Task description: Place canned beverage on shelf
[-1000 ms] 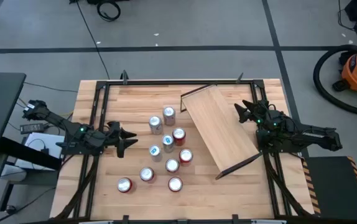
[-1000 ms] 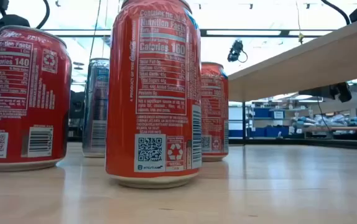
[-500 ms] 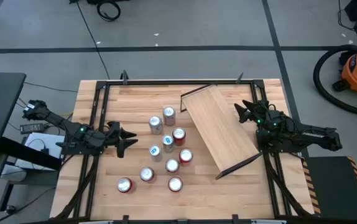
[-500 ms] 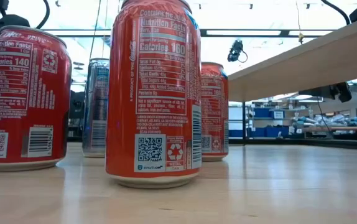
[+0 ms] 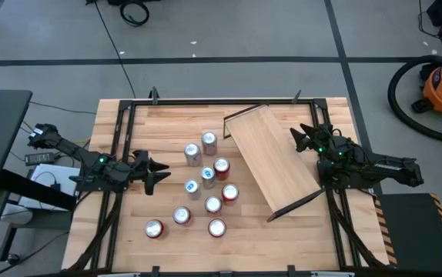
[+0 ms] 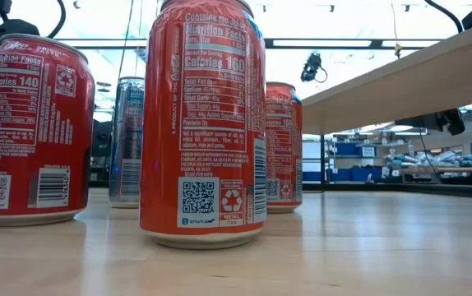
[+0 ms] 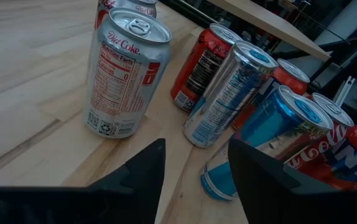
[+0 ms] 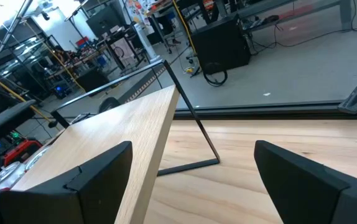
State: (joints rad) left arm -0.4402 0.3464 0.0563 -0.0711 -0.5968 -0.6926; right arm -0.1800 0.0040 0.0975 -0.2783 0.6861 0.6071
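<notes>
Ten cans [image 5: 208, 181] stand clustered mid-surface [image 5: 167, 123], none on the shelf [image 5: 271, 158], which slants just to their right. The left end effector [image 5: 158, 173] hovers beside the cluster, fingers parted and empty. The right end effector [image 5: 299, 138] waits wide open at the shelf's far edge, grasping nothing.

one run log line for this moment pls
left gripper: open, empty, beside cans | right gripper: open, empty, beside shelf | shelf: no cans on it | stage: no can picked yet
</notes>
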